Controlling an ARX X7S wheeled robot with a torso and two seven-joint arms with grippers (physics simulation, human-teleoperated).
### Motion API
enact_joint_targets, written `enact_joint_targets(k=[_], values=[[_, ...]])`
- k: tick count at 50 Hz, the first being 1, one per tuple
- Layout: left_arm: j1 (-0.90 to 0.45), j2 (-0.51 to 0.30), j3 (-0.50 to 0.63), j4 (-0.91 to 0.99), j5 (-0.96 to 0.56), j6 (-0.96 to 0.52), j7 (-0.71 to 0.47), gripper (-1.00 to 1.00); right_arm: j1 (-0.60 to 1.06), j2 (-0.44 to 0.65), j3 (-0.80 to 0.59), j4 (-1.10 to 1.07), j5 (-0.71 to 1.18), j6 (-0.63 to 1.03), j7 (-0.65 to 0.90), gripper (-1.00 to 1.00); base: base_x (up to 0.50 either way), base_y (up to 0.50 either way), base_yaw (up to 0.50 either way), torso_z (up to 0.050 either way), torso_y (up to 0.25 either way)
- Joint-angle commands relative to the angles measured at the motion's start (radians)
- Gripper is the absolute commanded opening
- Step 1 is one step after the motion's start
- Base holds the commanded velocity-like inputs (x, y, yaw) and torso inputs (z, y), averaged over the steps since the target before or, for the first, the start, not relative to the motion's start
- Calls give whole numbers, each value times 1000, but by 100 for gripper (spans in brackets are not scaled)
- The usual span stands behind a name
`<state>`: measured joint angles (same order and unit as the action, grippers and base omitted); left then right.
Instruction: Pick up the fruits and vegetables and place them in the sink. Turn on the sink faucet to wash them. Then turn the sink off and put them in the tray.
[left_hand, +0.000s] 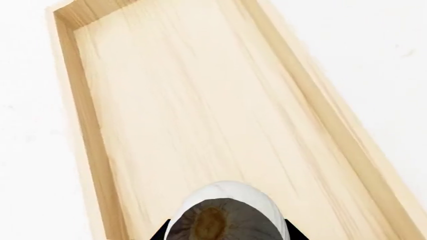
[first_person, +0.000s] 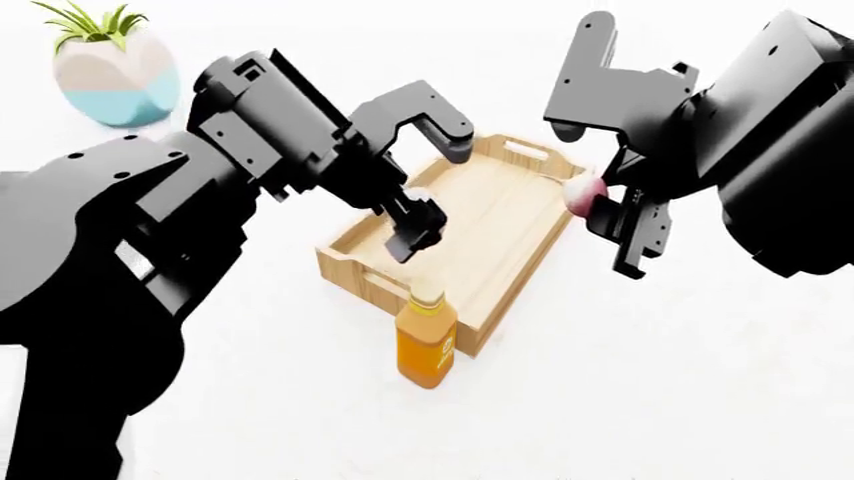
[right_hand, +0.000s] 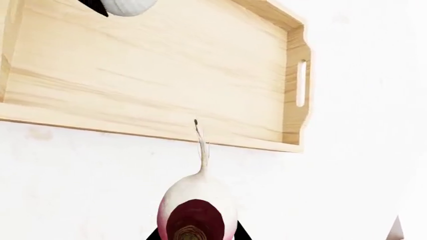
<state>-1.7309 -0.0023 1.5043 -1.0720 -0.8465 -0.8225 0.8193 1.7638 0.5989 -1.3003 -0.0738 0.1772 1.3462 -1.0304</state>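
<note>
— Holding anything on your side?

— My left gripper (first_person: 416, 232), centre-left of the head view, is clamped on the garlic bulb (left_hand: 225, 212) over the tray (first_person: 350, 252). It looks light and papery; I'm squeezing its widest part.

— And right of frame?

— My right gripper (first_person: 617, 215) pinches the radish (right_hand: 197, 206) beside the tray's rim. I reckon it's firm, smooth, slippery.
</note>
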Motion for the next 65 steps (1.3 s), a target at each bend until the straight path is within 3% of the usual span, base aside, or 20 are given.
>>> enact_joint_targets(k=[1, 16, 17, 30, 44, 54, 65], values=[[20, 2, -6, -28, -37, 31, -37, -100, -7, -2, -4, 10, -4, -15, 3, -100, 0, 0, 0, 0, -250], [-7, 2, -8, -44, -115, 40, -78, -100, -11, -3, -4, 17, -1, -22, 8, -100, 0, 0, 0, 0, -47], [-6, 2, -6, -43, -114, 40, -72, 100, -10, -3, -4, 17, -1, -22, 7, -100, 0, 0, 0, 0, 0], [-10, 2, -8, -45, -91, 25, -40, 100, -6, -6, -11, 21, -1, -19, 9, -100, 0, 0, 0, 0, 0], [-127, 2, -18, -72, -103, 32, -28, 100, 39, -76, -29, 146, -7, -76, -18, -100, 0, 0, 0, 0, 0], [-177, -213, -50, 350, -205, -218, -250, 100, 49, -274, -26, 560, -20, -274, -33, -100, 0, 0, 0, 0, 0], [-188, -351, -76, 588, -290, -349, -355, 100, 69, -598, 2, 1325, -10, -695, -55, -100, 0, 0, 0, 0, 0]])
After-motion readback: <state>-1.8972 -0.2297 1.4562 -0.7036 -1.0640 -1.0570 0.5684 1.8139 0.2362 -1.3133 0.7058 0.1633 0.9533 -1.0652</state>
